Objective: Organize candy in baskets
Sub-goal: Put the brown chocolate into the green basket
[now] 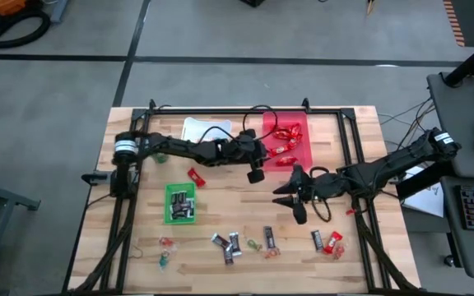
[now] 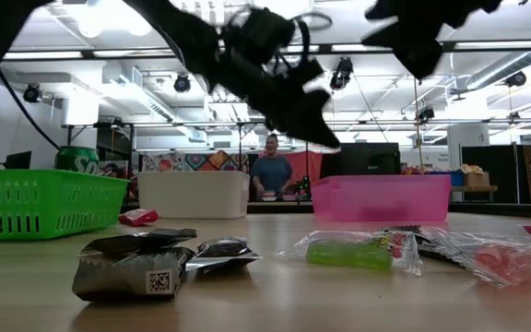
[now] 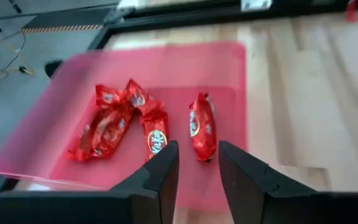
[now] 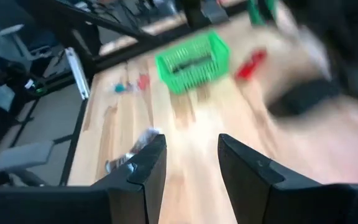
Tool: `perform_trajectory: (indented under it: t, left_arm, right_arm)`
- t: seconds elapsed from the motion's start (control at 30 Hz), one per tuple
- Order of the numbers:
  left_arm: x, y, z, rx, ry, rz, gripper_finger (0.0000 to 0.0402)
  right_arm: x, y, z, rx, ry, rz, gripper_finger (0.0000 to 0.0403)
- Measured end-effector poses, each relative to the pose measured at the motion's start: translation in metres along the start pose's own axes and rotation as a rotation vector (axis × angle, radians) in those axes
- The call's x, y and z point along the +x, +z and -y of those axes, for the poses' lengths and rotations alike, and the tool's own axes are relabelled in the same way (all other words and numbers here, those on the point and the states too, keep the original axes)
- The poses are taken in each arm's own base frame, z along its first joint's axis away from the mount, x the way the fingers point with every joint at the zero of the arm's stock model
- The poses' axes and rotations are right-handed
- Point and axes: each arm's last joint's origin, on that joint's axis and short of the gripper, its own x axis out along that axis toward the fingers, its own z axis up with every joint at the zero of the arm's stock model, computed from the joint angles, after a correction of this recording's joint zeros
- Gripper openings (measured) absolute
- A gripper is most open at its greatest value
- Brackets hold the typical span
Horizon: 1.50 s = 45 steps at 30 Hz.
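Over the near edge of the red basket [image 1: 303, 136], the left gripper [image 1: 255, 171] hung with its fingers parted and nothing between them, as the left wrist view showed plainly. Below it, inside that basket, lay several red bars [image 3: 151, 127], one of them [image 3: 202, 126] on its own just beside the gap between the fingers. The step in hand looked like a drop-off of a red bar, with the fingers already released.

To finish it well, the arm would have needed to lift straight up before swinging away, so that neither finger caught the basket's thin wall [image 3: 61, 93] and dragged it across the table [image 1: 220, 205]. Any sideways move while low could have tipped the light basket or flicked a bar out.

The right gripper [image 1: 290, 197] hovered above the bare wood near the middle of the table, fingers apart and empty too, close enough to the left arm that the 2 should have kept clear of each other on the way out.

Much sorting remained. 1 red bar [image 1: 194, 176] lay loose between the white basket [image 1: 194, 130] and the green basket [image 1: 180, 202], an easy next pick for the left arm. A row of dark bars [image 1: 230, 244] and small clear-wrapped sweets [image 1: 165, 249] stretched along the front edge. The green basket already held some dark bars; what the white one held could not be told.
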Motion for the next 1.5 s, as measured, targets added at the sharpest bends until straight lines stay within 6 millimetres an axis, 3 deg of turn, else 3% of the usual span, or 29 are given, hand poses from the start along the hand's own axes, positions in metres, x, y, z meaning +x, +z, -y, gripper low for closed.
perform_trajectory:
  t: [0.13,0.3,0.53,0.73,0.93,1.13,1.5]
  left_arm:
    - [-0.033,0.016,0.001,0.012,-0.011,0.050,0.0099]
    - [-0.083,0.020,0.009,0.007,-0.038,0.132,0.0098]
    - [-0.140,0.008,0.028,-0.040,-0.108,0.214,0.0093]
    - [-0.172,-0.008,0.032,-0.090,-0.135,0.250,0.0093]
    - [-0.188,-0.019,0.026,-0.148,-0.049,0.261,0.0093]
    - [-0.191,-0.022,0.025,-0.152,-0.046,0.269,0.0093]
    - [-0.187,-0.024,0.026,-0.146,-0.047,0.254,0.0093]
  right_arm:
    - [-0.001,-0.010,0.006,0.179,-0.068,-0.099,0.0137]
    - [0.000,-0.022,0.010,0.357,-0.136,-0.204,0.0137]
    - [0.021,-0.049,0.010,0.581,-0.145,-0.479,0.0137]
    - [0.038,-0.084,0.006,0.765,-0.212,-0.771,0.0137]
    - [0.041,-0.090,-0.015,0.799,-0.367,-0.938,0.0137]
    - [0.031,-0.089,-0.030,0.682,-0.635,-1.012,0.0137]
    - [0.037,-0.111,-0.031,0.692,-0.735,-1.062,0.0175]
